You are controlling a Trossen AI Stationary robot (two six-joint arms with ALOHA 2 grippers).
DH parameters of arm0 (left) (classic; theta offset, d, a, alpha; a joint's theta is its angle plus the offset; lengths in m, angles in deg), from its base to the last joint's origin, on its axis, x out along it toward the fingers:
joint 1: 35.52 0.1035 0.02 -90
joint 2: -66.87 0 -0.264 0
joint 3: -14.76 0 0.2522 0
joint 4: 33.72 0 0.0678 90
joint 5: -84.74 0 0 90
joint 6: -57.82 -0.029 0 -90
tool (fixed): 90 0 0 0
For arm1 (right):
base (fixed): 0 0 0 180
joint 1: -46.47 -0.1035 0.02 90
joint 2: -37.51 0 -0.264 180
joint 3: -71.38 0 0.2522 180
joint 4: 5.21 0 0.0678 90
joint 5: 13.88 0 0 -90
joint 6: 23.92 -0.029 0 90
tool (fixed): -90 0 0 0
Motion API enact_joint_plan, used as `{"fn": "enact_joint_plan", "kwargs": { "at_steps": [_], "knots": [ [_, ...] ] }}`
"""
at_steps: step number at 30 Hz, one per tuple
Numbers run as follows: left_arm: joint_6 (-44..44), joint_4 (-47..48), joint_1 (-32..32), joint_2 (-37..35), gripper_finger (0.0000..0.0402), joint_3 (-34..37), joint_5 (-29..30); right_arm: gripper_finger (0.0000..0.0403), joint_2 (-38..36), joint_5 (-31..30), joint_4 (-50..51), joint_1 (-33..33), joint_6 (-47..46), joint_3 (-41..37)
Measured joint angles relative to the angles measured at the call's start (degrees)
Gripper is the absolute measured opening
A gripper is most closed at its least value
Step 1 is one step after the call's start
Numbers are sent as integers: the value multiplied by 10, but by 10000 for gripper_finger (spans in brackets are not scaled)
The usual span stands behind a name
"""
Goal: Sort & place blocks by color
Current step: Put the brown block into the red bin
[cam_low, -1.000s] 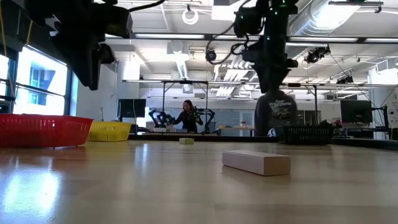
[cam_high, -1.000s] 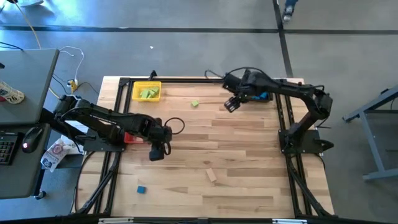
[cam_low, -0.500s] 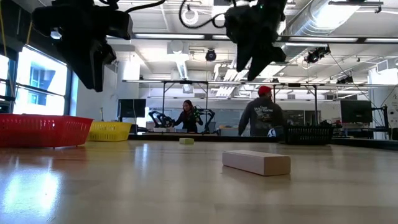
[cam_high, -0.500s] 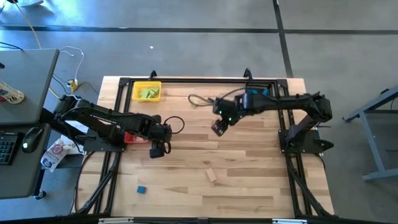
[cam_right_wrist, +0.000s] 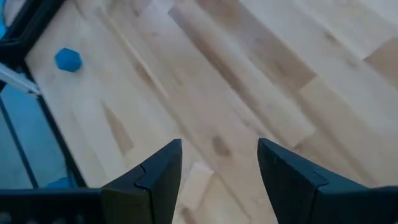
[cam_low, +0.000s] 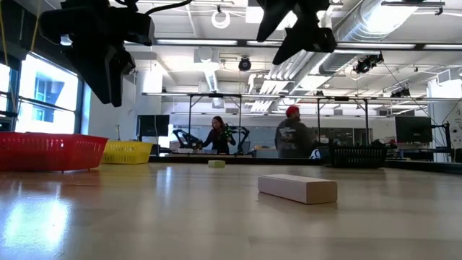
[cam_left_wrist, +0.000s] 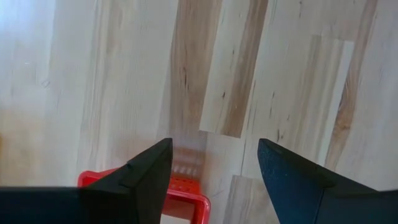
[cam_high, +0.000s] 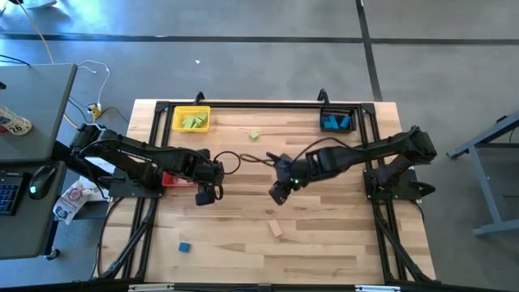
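Observation:
My left gripper (cam_high: 204, 195) (cam_left_wrist: 214, 146) hangs open above the table, beside the red bin (cam_high: 172, 180) (cam_left_wrist: 181, 188), with nothing between its fingers. My right gripper (cam_high: 278, 193) (cam_right_wrist: 219, 146) is open and empty over the table's middle, above and just beyond a tan block (cam_high: 276, 229) (cam_low: 297, 188) that lies flat. A blue block (cam_high: 184, 246) (cam_right_wrist: 68, 60) rests near the front left. A green block (cam_high: 255, 135) (cam_low: 216, 164) lies toward the far edge.
The yellow bin (cam_high: 191, 120) at the far left holds green blocks. The black bin (cam_high: 336, 122) at the far right holds blue blocks. A black frame rail (cam_high: 243, 103) runs around the table. Bare wood lies between the two grippers. People stand in the room beyond.
My right gripper has swung from beside the black bin at the far right toward the table's middle and near edge, staying high above the wood. It now stands just beyond the tan block. The blocks on the table have not moved.

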Motion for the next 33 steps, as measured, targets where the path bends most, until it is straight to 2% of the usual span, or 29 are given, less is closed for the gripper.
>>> {"fn": "enact_joint_plan", "kwargs": {
  "at_steps": [6,15,22,26,33],
  "knots": [
    [1,0,0,0,223,0,0,194,5,3,-24,-39,-20,0],
    [1,-2,0,0,223,0,-2,194,5,10,-121,-75,-22,0],
    [1,-3,0,0,223,0,-2,194,23,9,-129,-87,-48,0],
    [0,-5,0,0,223,0,-2,194,52,38,-127,-91,-67,0],
    [1,-6,0,0,223,0,-1,194,84,56,-97,-92,-103,0]
  ]
}}
